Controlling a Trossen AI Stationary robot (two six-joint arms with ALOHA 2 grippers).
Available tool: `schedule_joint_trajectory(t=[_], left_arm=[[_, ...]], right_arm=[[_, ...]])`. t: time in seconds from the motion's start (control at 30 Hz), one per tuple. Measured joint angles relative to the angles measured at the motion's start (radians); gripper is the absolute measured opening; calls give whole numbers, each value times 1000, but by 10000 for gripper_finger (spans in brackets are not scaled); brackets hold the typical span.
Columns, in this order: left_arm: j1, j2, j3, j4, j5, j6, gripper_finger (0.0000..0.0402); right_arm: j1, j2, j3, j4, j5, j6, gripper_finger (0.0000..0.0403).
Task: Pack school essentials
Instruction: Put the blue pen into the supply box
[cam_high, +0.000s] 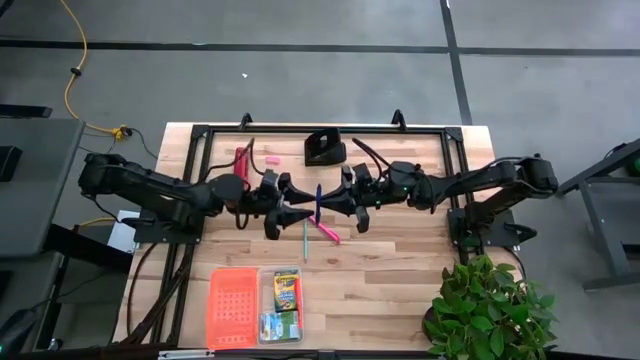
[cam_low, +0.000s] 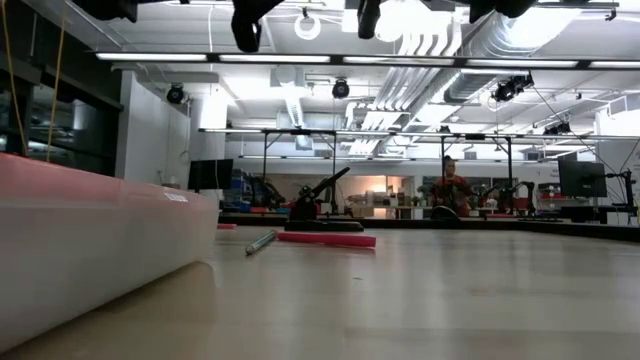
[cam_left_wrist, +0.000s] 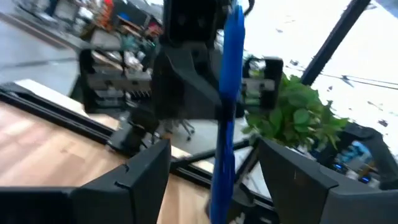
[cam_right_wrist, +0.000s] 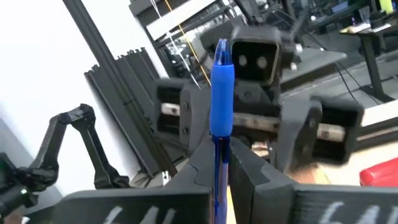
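Note:
A blue pen (cam_high: 319, 195) hangs in the air over the table's middle, between my two grippers. My right gripper (cam_high: 341, 203) comes from the right and is shut on it (cam_right_wrist: 219, 163). My left gripper (cam_high: 299, 206) faces it from the left and is open (cam_left_wrist: 214, 180). Its fingers stand on either side of the pen (cam_left_wrist: 227, 118) without touching. A green pen (cam_high: 305, 240) and a pink pen (cam_high: 328, 232) lie flat on the table below. The crayon box (cam_high: 285, 291) and the green-and-white box (cam_high: 277, 322) lie in the clear bin. The pink eraser (cam_high: 271, 160) lies toward the far edge. My right gripper pinches the blue pen between its two fingers on the clear blue barrel (cam_right_wrist: 218, 146), just beside the solid blue grip sleeve (cam_right_wrist: 222, 93). The fingers come level from the table's right and lie across the pen. The pen is lifted clear of the table.
A clear bin (cam_high: 263, 300) with an orange tray (cam_high: 232, 305) beside it sits at the near edge. A black block (cam_high: 325, 148) and a long red bar (cam_high: 241, 160) sit at the far side. A potted plant (cam_high: 490, 305) stands at the near right corner.

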Motion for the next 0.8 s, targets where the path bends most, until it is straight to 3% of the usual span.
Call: schedule_joint_trajectory(t=[0.2, 0.43, 0.8], left_arm=[[0, 64, 68, -5, 74, -6, 221], [1, 111, 124, -13, 92, 15, 203], [9, 98, 124, -58, 114, 35, 132]], right_arm=[[-1, 0, 0, -3, -3, 2, 3], [-1, 0, 0, 3, -22, 2, 3], [-1, 0, 0, 3, -30, 1, 3]])
